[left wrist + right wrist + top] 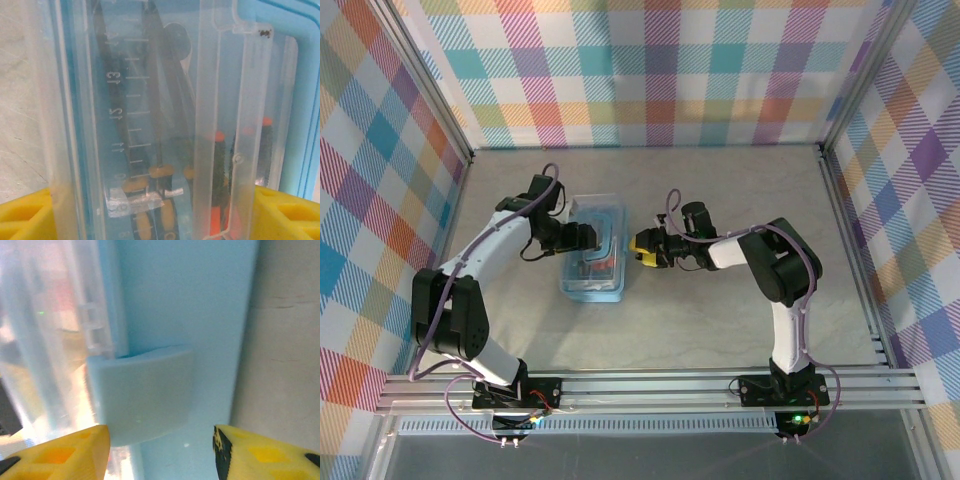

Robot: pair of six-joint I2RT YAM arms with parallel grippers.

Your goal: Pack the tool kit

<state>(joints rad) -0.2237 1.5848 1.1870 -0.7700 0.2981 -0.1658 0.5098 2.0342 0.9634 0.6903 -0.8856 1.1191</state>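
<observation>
Left wrist | translucent ribbed case (pixel 150 100) (clear lid) | knurled screwdrivers (pixel 217 165) inside

Left arm: bent at the elbow, reaching inward across the table; left gripper (pixel 588 238) with yellow fingertips (pixel 25 214) spread wide apart. Right arm: folded, forearm extended leftward; right gripper (pixel 638 247) (jaws parted), yellow pads (pixel 65 452) apart.

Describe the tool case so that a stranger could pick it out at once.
Look at the middle of the grey table, between the two arms. The case lies there, a light-blue rectangular box under a clear lid. Nothing else on the table is see-through, with screwdrivers visible inside.
</observation>
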